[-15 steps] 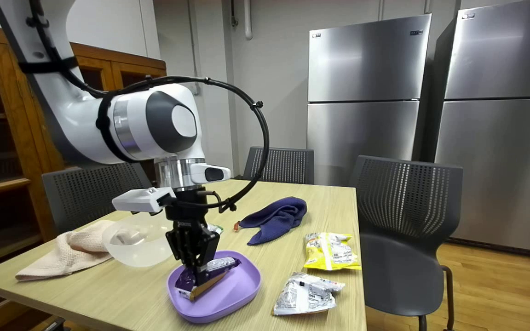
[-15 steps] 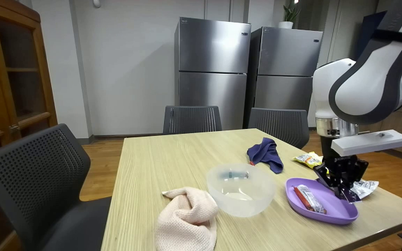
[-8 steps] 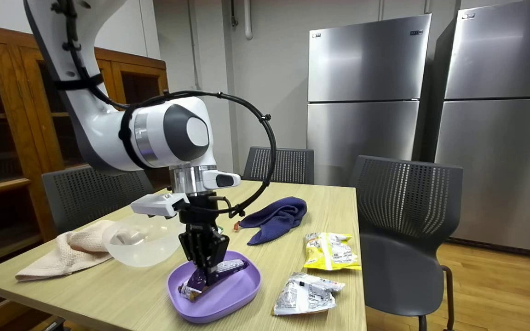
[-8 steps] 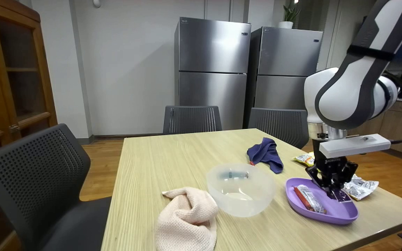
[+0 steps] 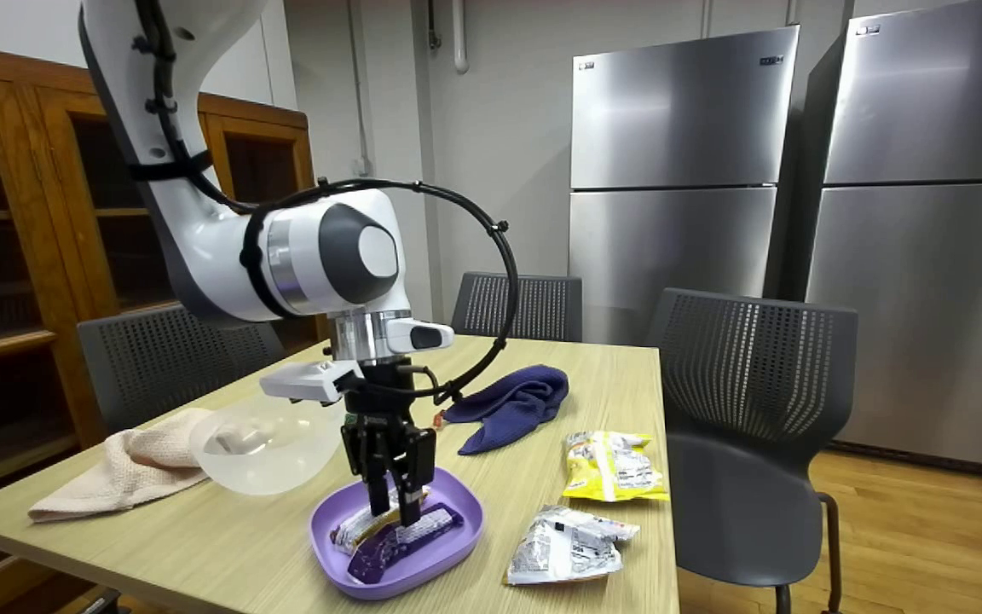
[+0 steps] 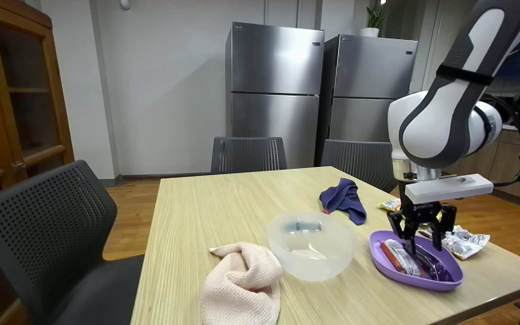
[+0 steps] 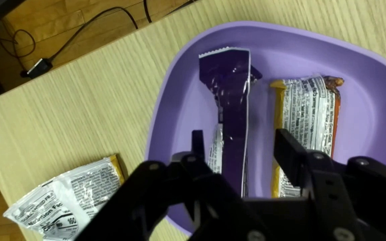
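Dark purple bar (image 7: 231, 120) loose in the lilac dish (image 7: 357, 124), between the parted fingers (image 7: 290, 157) in the wrist view.

A thin gap ran between the long purple-wrapped bar (image 7: 235, 117) and the silver-wrapped bar (image 7: 308, 113). The rounded purple plastic plate (image 7: 300, 47) walled both in; the round cloudy plastic bowl (image 6: 312, 262) stood near.
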Tool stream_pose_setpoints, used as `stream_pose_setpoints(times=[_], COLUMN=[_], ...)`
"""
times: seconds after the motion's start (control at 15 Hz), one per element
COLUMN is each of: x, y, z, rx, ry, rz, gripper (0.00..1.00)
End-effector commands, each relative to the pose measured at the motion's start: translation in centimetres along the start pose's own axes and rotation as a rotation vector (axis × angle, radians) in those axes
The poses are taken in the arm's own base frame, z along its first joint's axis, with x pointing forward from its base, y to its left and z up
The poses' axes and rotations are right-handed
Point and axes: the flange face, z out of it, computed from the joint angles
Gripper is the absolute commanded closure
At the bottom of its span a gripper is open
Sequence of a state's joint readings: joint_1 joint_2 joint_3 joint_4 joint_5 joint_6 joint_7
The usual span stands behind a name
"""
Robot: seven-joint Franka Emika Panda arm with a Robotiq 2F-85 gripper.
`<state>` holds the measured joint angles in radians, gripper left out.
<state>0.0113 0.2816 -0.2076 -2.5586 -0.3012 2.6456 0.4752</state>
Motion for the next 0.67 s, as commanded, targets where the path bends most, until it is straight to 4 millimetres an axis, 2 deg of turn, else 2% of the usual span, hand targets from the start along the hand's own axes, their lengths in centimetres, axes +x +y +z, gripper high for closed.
stream_pose_setpoints(times=[0.0,0.07,0.13,0.4,0.6], x=[-0.2,-0.2,-0.2,0.4,0.7], y=[0.7,1.0,1.4,3.7,5.5], z=[-2.8,-3.3,-3.8,-5.0,-5.1], rx=[0.015,0.021,0.026,0.048,0.048], ry=[0.039,0.048,0.058,0.050,0.011], rz=[0.018,0.025,0.039,0.148,0.287], gripper=[0.12,0.03,0.00,0.00,0.00])
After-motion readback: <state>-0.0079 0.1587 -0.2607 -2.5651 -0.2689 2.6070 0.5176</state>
